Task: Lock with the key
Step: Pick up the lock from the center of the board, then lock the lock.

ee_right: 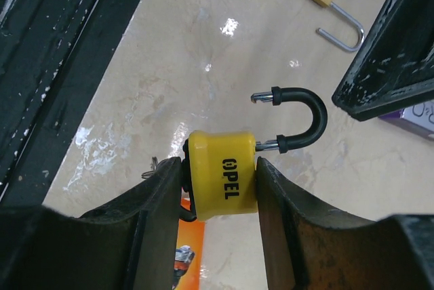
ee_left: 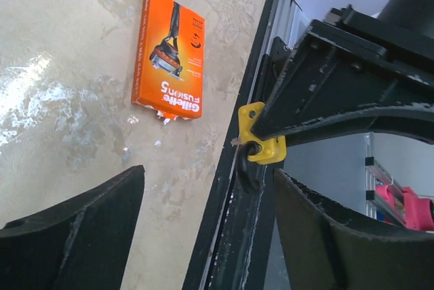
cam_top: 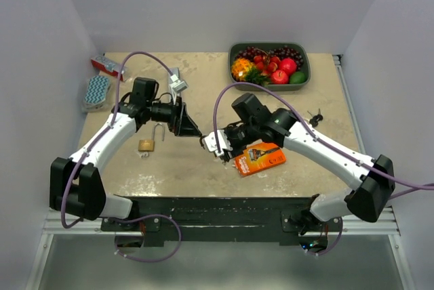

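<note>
From above, the left claw (cam_top: 196,133) reaches toward the right claw (cam_top: 211,144) over the middle of the table (cam_top: 203,66). What the right one carries is too small to make out here. A brass padlock (cam_top: 148,143) lies apart by the left arm.

The left wrist camera shows its own jaws standing apart with nothing between them. Just ahead, the yellow padlock (ee_left: 261,134) hangs in the other claw, off the table. A dark piece under it looks like the key (ee_left: 245,171), though I cannot be sure. Beyond lies an orange box (ee_left: 169,53) printed "Gillette Fusion5".

At the right wrist, the two fingers (ee_right: 152,215) clamp the hoop and keyhole ends of the yellow body, and its black hoop stands sprung open. The side reads roughly "OPEL".

I judge the lock stiff, dense for its size and smooth-skinned, so it could twist in the grip. The flat sides are the sound hold, leaving hoop and keyhole free. The key is thin and fiddly, and is best pinched by its head.
</note>
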Available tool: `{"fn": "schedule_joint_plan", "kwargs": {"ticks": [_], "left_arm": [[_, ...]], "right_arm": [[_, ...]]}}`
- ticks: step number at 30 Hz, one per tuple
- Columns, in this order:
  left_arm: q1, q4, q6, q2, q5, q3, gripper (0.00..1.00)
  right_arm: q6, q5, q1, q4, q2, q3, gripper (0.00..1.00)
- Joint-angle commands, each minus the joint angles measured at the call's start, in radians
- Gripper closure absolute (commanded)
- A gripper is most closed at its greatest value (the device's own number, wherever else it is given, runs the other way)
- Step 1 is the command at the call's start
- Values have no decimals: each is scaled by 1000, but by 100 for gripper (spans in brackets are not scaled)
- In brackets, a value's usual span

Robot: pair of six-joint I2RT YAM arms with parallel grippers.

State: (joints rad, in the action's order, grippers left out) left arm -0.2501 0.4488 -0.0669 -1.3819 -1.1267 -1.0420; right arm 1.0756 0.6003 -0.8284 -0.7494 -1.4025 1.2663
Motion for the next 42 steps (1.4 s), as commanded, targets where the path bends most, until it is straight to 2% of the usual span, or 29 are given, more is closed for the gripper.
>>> {"fn": "schedule_joint_plan", "kwargs": {"ticks": [1, 7, 10, 15, 18, 19, 20, 21, 25, 26, 28, 32, 33, 39, 42], "left_arm": [[-14, 1, 24, -25, -41, 2, 23], [-67, 28, 39, -45, -54, 0, 33], [-78, 71, 62, -69, -61, -1, 42], [-80, 208, 183, -95, -81, -30, 59], [-80, 209, 193, -82, -107, -39, 76], [-80, 202, 194, -74, -111, -42, 91], [-80, 199, 194, -69, -117, -44, 99], [-80, 189, 191, -59, -119, -43, 100], [-80, 98, 125, 7, -117, -4, 98], [-80, 88, 124, 17, -123, 6, 85], [-78, 82, 147, 47, -119, 13, 50], [-72, 162, 376, 121, -75, 23, 38], [-69, 178, 483, 148, -71, 26, 33], [-71, 317, 852, 205, -134, 19, 27], [-72, 260, 863, 242, -153, 39, 24]], "right_arm": [[89, -16, -26, 19, 56, 45, 100], [119, -25, -49, 36, 57, 35, 100], [127, -33, -63, 45, 59, 28, 100], [133, -34, -77, 39, 65, 31, 100], [139, -30, -81, 41, 63, 30, 100], [139, -28, -81, 41, 63, 31, 100], [139, -25, -83, 41, 65, 33, 100], [138, -23, -83, 41, 65, 31, 100], [112, -5, -83, 36, 68, 30, 100], [110, 1, -81, 33, 69, 30, 100], [109, 7, -81, 27, 74, 28, 100], [112, 19, -81, 12, 85, 33, 100], [115, 23, -83, -2, 85, 34, 100], [156, 72, -83, -56, 85, 64, 100], [196, 70, -90, -82, 83, 74, 100]]}}
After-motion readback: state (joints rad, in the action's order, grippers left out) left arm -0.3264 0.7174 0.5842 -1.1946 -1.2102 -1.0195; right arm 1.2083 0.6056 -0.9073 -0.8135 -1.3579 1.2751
